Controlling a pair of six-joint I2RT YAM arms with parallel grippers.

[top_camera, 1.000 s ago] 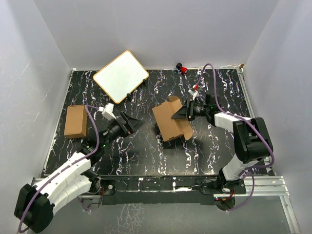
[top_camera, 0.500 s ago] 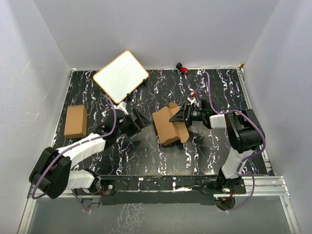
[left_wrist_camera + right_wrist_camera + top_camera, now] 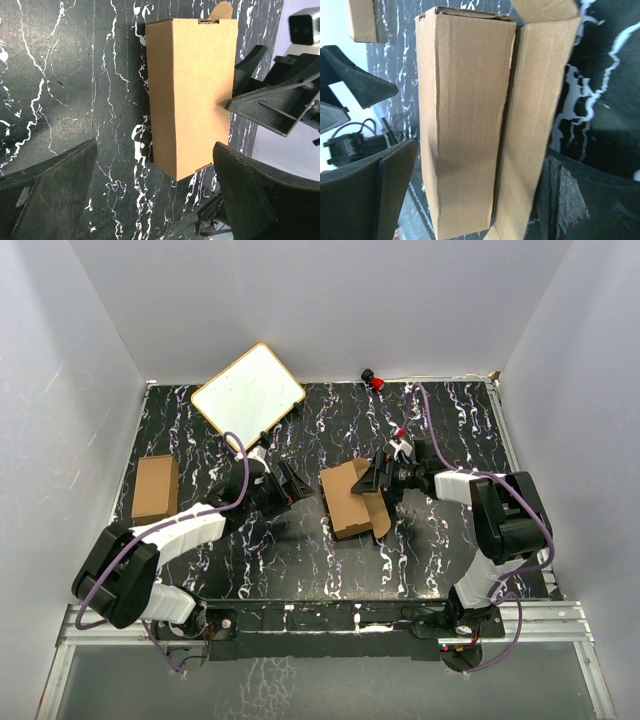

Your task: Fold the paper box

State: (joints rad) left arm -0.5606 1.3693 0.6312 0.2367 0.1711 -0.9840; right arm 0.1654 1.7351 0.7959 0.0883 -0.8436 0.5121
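Observation:
The paper box (image 3: 350,498) is a small brown oblong carton lying on the black marbled table, with a loose side flap (image 3: 535,120) along its right. In the left wrist view the paper box (image 3: 192,90) lies ahead of my left gripper (image 3: 155,200), which is open and does not touch it. My left gripper (image 3: 296,485) sits just left of the box. My right gripper (image 3: 380,483) is at the box's right end. In its wrist view the paper box (image 3: 467,125) stands between the spread fingers of my right gripper (image 3: 477,200), with slim gaps on both sides.
Another small brown carton (image 3: 155,488) lies at the table's left edge. A white board with a tan rim (image 3: 248,395) leans at the back left. A small red and black object (image 3: 374,380) sits by the back wall. White walls enclose the table.
My left arm has come down, its gripper still next to the box. My right gripper's jaws have spread wide, and the box has settled lower on the table.

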